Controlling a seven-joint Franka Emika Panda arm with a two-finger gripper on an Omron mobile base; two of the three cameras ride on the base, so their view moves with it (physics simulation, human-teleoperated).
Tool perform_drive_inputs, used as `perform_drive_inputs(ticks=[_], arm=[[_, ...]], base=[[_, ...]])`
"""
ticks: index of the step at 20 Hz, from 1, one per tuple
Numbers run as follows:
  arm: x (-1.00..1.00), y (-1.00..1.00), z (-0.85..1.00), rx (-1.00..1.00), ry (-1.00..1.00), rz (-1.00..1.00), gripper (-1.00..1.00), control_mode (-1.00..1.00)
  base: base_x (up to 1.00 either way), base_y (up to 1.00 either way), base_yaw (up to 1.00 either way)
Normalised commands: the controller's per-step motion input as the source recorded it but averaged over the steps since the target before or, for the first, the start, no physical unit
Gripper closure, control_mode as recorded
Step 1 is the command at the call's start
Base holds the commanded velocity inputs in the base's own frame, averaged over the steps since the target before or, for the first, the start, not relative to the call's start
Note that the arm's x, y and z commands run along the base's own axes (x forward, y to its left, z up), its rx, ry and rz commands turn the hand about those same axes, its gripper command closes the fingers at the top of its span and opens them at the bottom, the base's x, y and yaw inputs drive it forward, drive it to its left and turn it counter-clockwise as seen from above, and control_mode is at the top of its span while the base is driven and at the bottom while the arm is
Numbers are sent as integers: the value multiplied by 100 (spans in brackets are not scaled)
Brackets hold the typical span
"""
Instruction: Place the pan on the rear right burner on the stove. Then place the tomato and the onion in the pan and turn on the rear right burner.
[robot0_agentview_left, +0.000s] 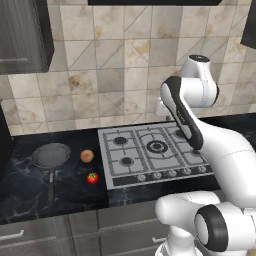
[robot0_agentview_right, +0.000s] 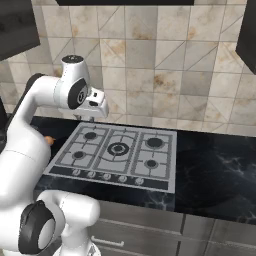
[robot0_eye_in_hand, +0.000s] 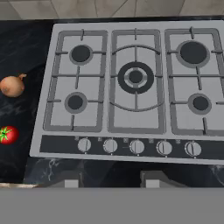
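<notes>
Farthest left on the dark surface (robot0_agentview_left: 30, 192): the pan (robot0_agentview_left: 51, 155), empty, handle trailing toward the front edge. Just right of it, the onion (robot0_agentview_left: 87, 156), and nearer the front, the tomato (robot0_agentview_left: 92, 178), the two near each other but apart, both short of the stove's left edge. Then the stove (robot0_agentview_left: 150, 172) itself, five burners under grey grates, a row of knobs (robot0_eye_in_hand: 136, 146) along the front. Largest double ring in the middle; the rear right burner (robot0_eye_in_hand: 193, 52) bare, nothing on its grate. In the hand view, onion and tomato again at the left margin, stove spread across the rest.

Step in hand, judging by how things lie: the very first, pan not yet picked up, nothing yet moved. Next move likely calls for a wide swing to the left, down over the pan's rim or handle, a firm grip, then a long carry across the whole stove to the far back corner on the right. Long thin handle probably awkward: risk of the pan tipping if gripped far from its centre.

The tool (robot0_eye_in_hand: 111, 179): raised high above the stove's front edge, looking down on it. Fingertips apart, gap plainly open, nothing between them, touching nothing.
</notes>
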Motion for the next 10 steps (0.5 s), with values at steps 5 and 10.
perform_drive_inputs(ticks=[5, 10], arm=[[0, 2, -5, 0, -4, 1, -100, -100], [0, 27, -20, 2, 0, 1, -100, -100]], base=[[0, 0, 0], [0, 0, 0]])
